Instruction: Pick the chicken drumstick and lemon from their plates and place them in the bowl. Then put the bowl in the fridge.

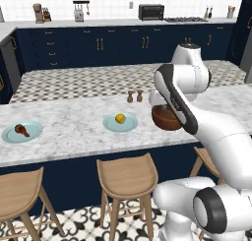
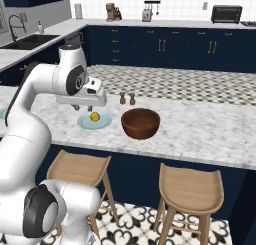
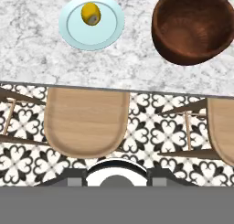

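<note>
Bowl (image 3: 191, 26) empty on counter (image 3: 36, 58), lemon (image 1: 119, 118) on plate (image 1: 129, 124) just left of it, drumstick (image 1: 21, 130) on farther plate (image 1: 10, 135); tool (image 2: 84, 108) state unclear; nothing moved yet.

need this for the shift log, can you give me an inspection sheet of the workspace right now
surface: marble counter, dry and tidy
job's things: chicken drumstick on the left plate; lemon on the middle plate; bowl empty, upright, right of the lemon
clutter: two small shakers behind the bowl
grippers: gripper above the counter's front edge by the lemon plate, holding nothing; jaw state unclear
cables: nothing seen
surroundings: wooden stools below, navy cabinets behind
</note>
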Robot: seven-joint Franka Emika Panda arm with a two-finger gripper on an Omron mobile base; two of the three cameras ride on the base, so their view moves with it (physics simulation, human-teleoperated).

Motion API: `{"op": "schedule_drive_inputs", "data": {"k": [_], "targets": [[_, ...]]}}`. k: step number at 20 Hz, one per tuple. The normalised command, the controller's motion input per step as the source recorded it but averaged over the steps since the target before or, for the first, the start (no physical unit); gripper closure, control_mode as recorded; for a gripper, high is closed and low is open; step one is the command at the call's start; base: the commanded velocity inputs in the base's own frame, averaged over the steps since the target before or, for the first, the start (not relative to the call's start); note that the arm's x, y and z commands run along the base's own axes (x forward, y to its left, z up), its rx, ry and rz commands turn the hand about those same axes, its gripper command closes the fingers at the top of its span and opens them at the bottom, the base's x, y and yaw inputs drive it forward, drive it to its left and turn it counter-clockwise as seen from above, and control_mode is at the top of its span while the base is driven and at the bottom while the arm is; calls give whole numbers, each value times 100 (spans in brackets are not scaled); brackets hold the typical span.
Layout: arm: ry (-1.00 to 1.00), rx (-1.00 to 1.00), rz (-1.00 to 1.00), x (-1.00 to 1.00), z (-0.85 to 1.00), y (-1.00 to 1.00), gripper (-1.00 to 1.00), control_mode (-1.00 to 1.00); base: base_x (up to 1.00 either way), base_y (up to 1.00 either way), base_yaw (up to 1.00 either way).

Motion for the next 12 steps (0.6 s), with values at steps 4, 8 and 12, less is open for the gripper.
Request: {"op": "schedule_drive_inputs", "data": {"k": [4,8,12], "targets": [[2,0,8,59,6,49,-100,-100,0,0,0],[13,5,22,100,-1,81,-100,-100,0,0,0],[16,1,18,40,-11,39,-100,-100,0,0,0]]}}
